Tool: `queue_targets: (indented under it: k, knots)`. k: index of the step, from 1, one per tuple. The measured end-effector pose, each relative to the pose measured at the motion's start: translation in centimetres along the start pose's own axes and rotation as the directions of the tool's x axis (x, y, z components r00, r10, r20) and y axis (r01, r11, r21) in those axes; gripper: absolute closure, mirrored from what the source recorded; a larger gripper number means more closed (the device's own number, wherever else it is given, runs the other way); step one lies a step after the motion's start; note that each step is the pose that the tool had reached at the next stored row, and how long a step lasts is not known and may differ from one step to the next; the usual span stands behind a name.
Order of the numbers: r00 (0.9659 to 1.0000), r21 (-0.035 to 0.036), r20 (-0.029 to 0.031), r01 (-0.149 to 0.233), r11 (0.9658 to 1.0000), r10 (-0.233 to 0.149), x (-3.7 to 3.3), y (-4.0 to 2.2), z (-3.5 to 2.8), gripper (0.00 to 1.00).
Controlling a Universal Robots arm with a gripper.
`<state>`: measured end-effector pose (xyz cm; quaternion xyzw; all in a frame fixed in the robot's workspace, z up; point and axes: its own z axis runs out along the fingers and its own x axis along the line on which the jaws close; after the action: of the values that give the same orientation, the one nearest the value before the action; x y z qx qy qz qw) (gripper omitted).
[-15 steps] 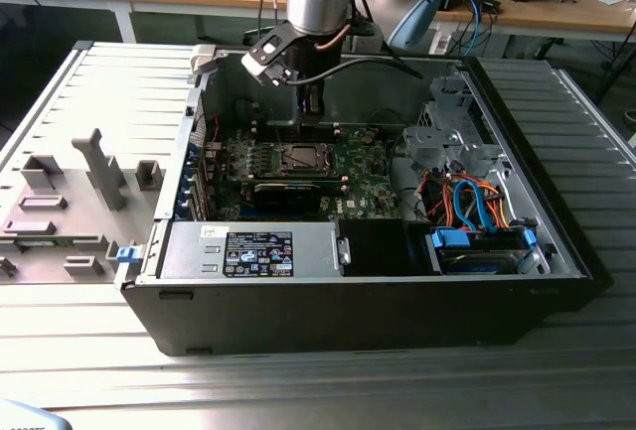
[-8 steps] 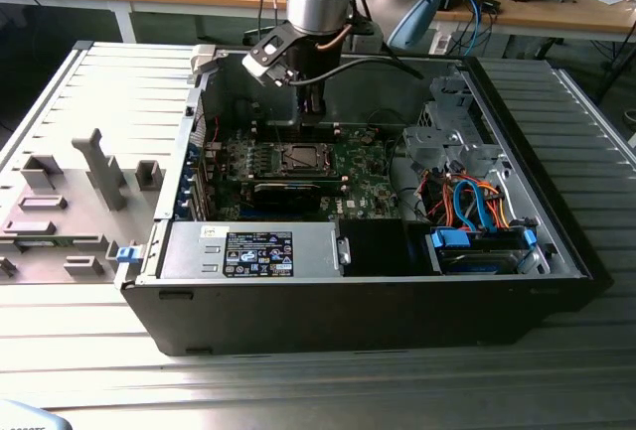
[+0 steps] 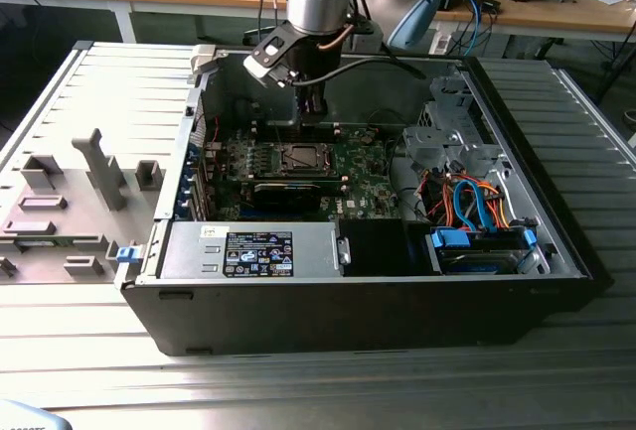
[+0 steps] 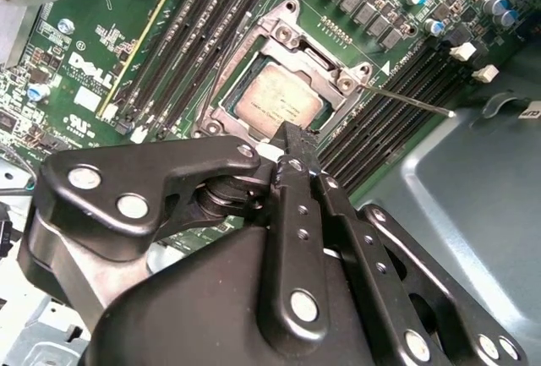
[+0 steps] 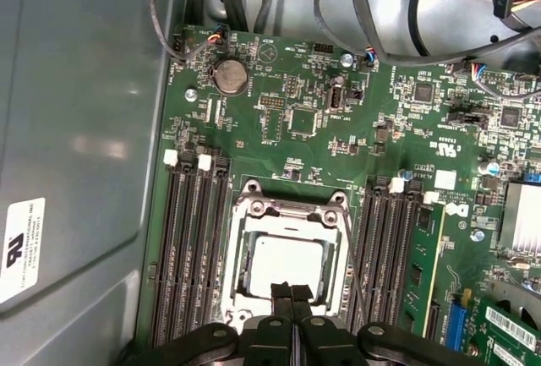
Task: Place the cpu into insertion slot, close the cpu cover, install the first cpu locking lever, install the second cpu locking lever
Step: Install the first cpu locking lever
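Note:
The cpu [image 5: 286, 266] [image 4: 279, 102] lies flat in the insertion slot [image 3: 300, 158] on the green board, its dull silver top showing. The cpu cover [image 5: 292, 210] [image 4: 325, 55] lies down around it as a silver frame. A thin wire lever [image 4: 414, 101] [image 5: 353, 256] runs along one side of the socket, and its free end sticks out over the memory slots. My gripper [image 5: 292, 292] [image 4: 292, 139] [image 3: 314, 112] hangs just above the socket's edge. Its black fingertips are pressed together with nothing between them.
Black memory slots [image 5: 190, 248] flank the socket on both sides. A long black card [image 3: 288, 192] lies in front of it, then the power supply [image 3: 253, 251]. Drive bays with orange and blue cables [image 3: 477, 212] stand at the exterior view's right. The case walls [image 3: 199, 132] enclose the board.

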<state>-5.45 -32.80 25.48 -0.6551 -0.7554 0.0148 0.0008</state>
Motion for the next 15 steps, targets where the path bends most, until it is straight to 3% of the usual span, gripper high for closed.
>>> queue_targets:
  k: [15]
  knots:
    - [0.9978, -0.0011, 0.0016, 0.067, 0.9978, -0.067, 0.00, 0.00, 0.00, 0.89]
